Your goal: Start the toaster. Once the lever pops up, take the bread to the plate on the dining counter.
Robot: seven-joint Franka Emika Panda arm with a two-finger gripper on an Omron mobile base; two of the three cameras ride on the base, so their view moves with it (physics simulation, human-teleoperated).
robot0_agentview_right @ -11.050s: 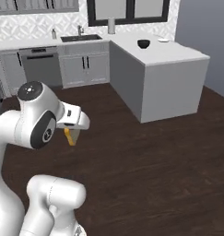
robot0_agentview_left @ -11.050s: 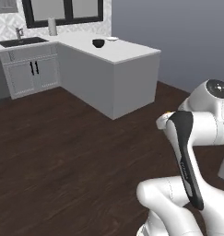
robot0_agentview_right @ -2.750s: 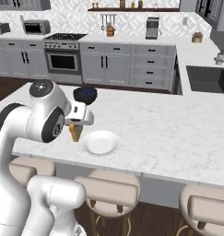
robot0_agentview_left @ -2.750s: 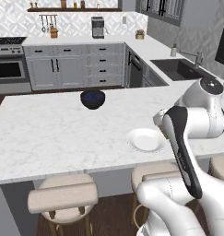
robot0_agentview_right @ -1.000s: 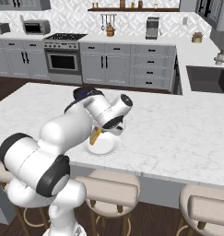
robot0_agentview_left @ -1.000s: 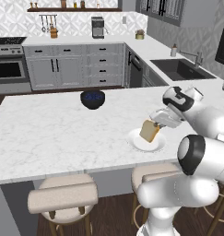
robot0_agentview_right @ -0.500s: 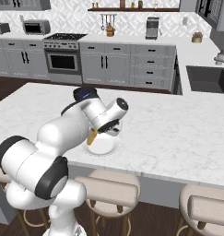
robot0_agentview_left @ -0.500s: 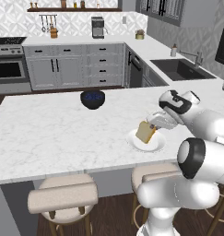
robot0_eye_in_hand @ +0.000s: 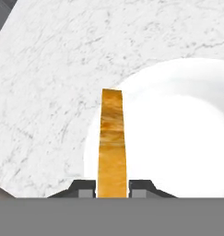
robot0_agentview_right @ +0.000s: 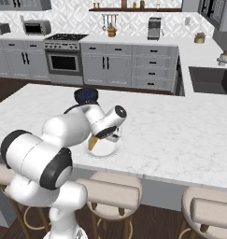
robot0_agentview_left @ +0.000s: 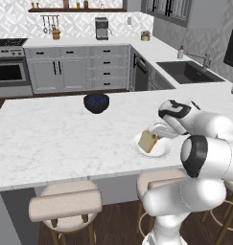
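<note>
**Bread held on edge over the plate at the dining counter**

The gripper (robot0_eye_in_hand: 112, 188) was closed narrowly on the bread (robot0_eye_in_hand: 112, 143), one dark finger pad (robot0_eye_in_hand: 84, 188) pressed to each flat face of the slice. Seen from the hand camera, the slice stood edge-on, its crust a thin golden strip running straight out from between the fingertips, so its long axis followed the line of the gripper. From the left base camera the bread (robot0_agentview_left: 147, 141) hung tilted, lower corner down toward the plate (robot0_agentview_left: 158, 150); whether that corner touched the plate could not be told at this size.

The plate (robot0_eye_in_hand: 178, 138) lay under and to one side of the slice, with the far end of the bread reaching just past the plate's rim over bare marble. The plate (robot0_agentview_right: 108, 149) sat near the stool-side edge of the dining counter (robot0_agentview_left: 55, 139), with open white surface stretching away on both sides and behind it. A dark blue bowl (robot0_agentview_left: 96, 103) stood well apart, toward the far edge. Cushioned stools (robot0_agentview_left: 65, 206) lined the near side below the overhang.
</note>
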